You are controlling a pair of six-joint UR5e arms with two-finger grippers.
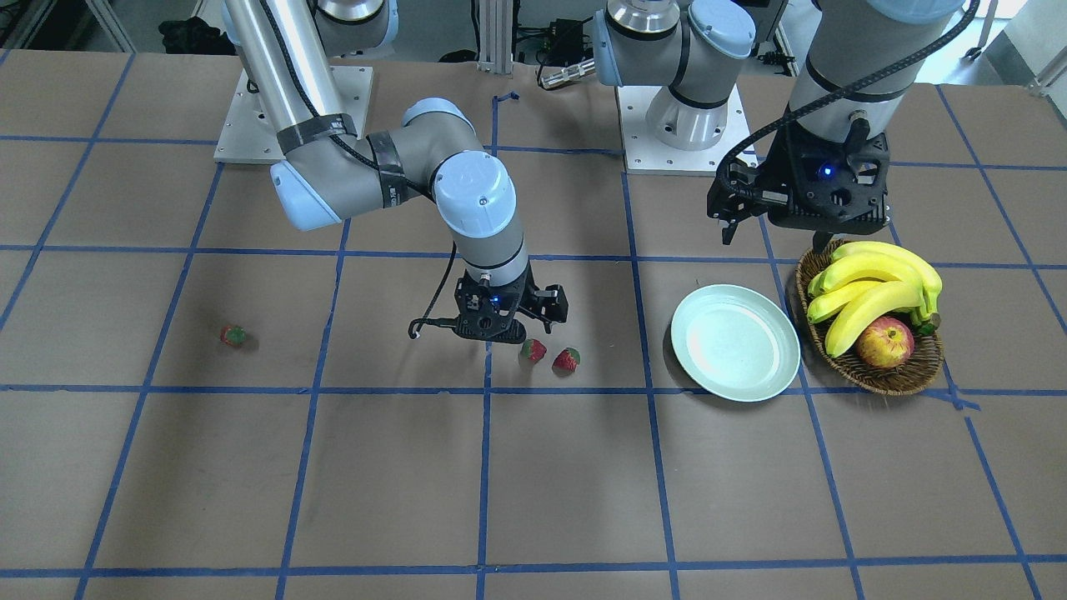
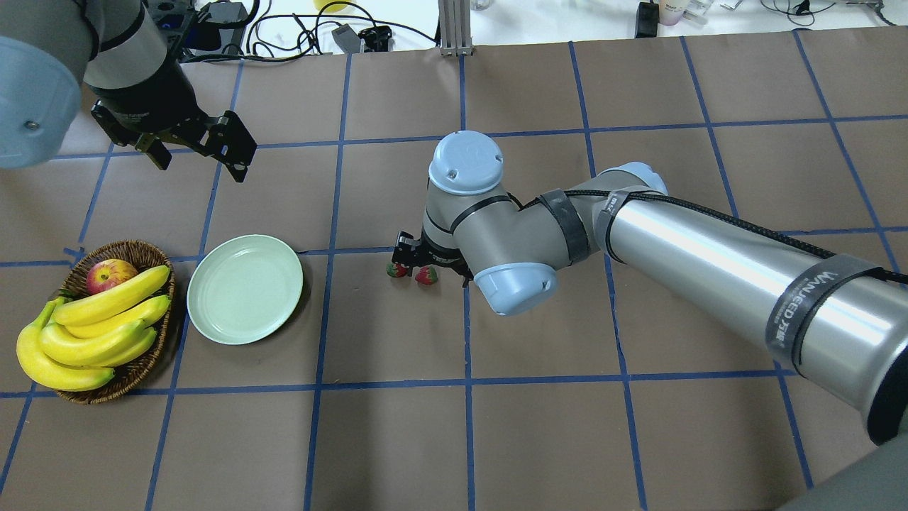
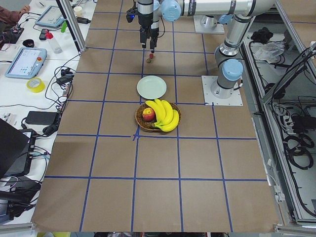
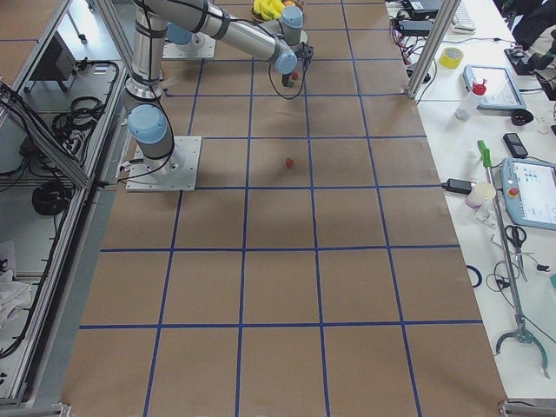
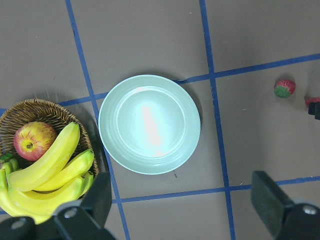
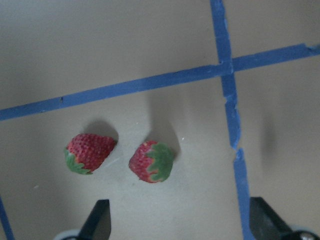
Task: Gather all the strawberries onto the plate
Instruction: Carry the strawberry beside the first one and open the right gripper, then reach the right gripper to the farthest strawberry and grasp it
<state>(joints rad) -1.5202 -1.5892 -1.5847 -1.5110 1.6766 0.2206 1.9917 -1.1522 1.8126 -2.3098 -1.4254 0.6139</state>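
Two strawberries (image 1: 533, 351) (image 1: 567, 360) lie side by side on the table near its middle. In the right wrist view they are the left one (image 6: 89, 152) and the right one (image 6: 152, 161). My right gripper (image 6: 180, 225) hovers open just above them, its jaws wide apart and empty. A third strawberry (image 1: 233, 336) lies alone far out on my right side. The pale mint plate (image 1: 735, 342) is empty and stands next to the basket. My left gripper (image 2: 200, 160) is open and empty, raised beyond the plate (image 5: 149, 124).
A brown wicker basket (image 1: 871, 379) with a bunch of bananas (image 1: 871, 287) and a red-yellow apple (image 1: 885, 343) stands right beside the plate. Blue tape lines cross the brown table. Both arm bases stand at the robot's edge.
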